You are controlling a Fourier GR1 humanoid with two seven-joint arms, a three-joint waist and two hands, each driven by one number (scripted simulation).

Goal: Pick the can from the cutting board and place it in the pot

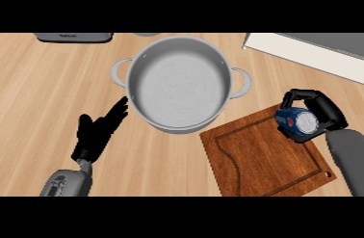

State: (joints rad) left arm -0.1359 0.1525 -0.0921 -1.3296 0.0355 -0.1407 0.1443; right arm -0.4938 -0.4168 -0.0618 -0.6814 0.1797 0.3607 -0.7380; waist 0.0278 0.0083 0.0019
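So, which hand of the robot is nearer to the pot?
Left. The left hand is open just beside the pot, at its lower-left wall. The right hand is further away, curled round the can over the cutting board.

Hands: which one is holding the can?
The right hand: its fingers curl round the blue can above the cutting board. The left hand is open and holds nothing.

Even, bright, diffuse lighting across the desk (pixel 57 87); wood tone uniform from left to right, no hot spots. Shadows weak: a thin soft dark rim under the near edge of the pot (pixel 181 85), faint shading beside the cutting board (pixel 263 160). Pot interior shows a pale, matte sheen, brighter at the centre. Small white highlight on the can (pixel 297 121) top. No bending seen at edges.
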